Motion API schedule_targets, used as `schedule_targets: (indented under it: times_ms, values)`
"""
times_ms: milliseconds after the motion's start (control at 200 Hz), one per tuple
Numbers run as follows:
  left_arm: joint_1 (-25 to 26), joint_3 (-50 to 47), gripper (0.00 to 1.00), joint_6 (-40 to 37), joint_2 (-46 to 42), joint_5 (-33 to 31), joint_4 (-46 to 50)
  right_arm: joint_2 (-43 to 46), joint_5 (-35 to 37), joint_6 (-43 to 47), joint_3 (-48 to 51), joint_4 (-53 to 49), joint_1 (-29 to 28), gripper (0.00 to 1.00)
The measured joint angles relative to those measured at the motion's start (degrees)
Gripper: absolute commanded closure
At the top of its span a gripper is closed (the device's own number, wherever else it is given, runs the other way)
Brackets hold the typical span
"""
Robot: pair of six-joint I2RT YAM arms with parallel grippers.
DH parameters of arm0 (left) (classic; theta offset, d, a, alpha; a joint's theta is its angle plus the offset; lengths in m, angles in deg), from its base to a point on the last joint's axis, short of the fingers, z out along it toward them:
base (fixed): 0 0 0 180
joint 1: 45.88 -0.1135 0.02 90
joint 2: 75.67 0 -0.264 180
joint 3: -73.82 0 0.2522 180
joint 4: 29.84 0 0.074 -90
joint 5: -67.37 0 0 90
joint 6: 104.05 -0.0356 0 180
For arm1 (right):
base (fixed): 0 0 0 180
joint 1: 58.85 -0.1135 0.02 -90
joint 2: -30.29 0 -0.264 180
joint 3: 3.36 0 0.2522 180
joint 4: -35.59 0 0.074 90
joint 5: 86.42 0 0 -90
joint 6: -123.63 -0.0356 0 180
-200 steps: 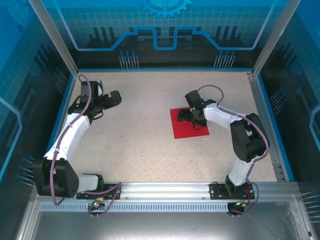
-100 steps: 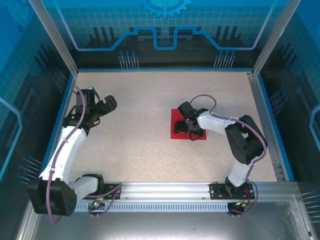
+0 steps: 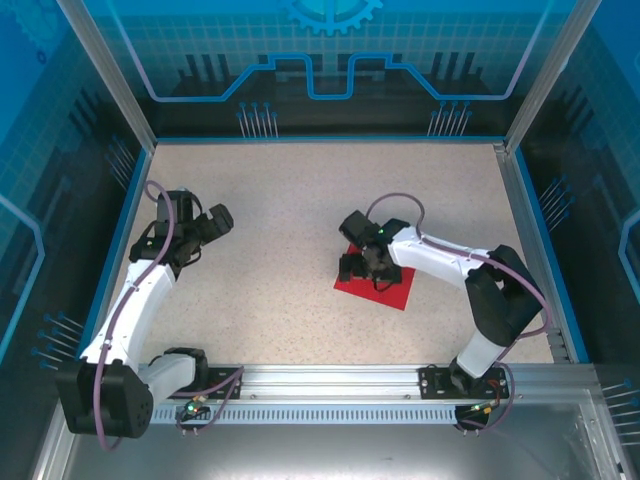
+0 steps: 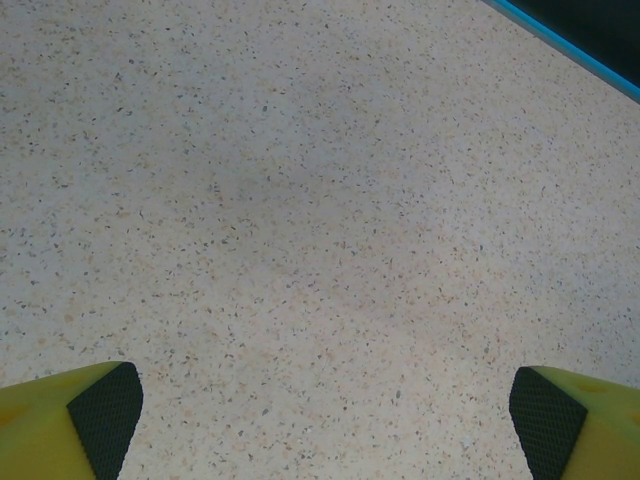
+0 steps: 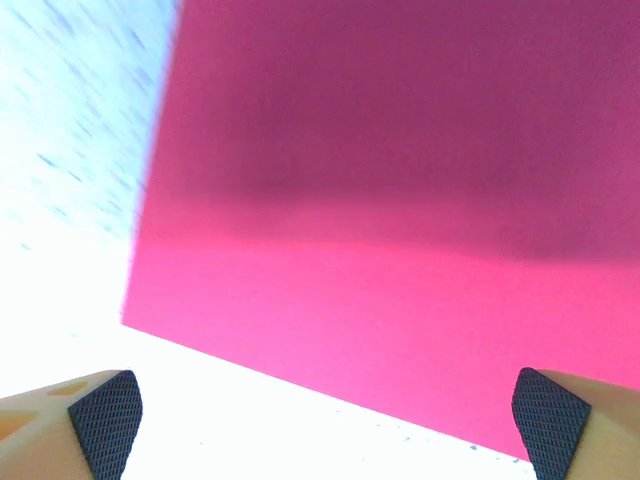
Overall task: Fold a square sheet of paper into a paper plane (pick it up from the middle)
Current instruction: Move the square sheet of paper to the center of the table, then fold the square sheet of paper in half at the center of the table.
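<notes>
Presently our right gripper, fingers apart, hovers over the square sheet of paper; we must centre, then pinch.

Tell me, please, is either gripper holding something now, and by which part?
Nothing is held. The right gripper has its jaws wide apart above the red paper; the left gripper is open over the table.

Left jaws spread wide, seemingly above speckled table.
</notes>
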Motion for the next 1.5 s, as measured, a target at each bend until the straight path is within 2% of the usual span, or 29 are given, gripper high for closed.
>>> schedule_targets:
  times_ms: [140,455,670,1110,1496]
  values:
    - [0.0,0.0,0.02,0.0,0.0,0.0,0.0,-2.4,0.1,-0.1,-4.0,-1.5,2.5,0.01]
    - [0.0,0.0,0.02,0.0,0.7,0.0,0.0,-9.7,1.9,-6.3,-7.5,-3.2,7.1,0.01]
    - [0.0,0.0,0.02,0.0,1.0,0.1,0.0,-13.2,1.9,-8.3,-8.2,-3.6,7.7,0.01]
    - [0.0,0.0,0.01,0.0,2.8,0.7,0.0,-13.9,-0.5,-10.3,-5.5,-1.4,8.5,0.01]
    - [0.0,0.0,0.01,0.0,3.3,1.0,0.0,-13.4,-2.3,-9.2,-3.7,0.6,9.5,0.08]
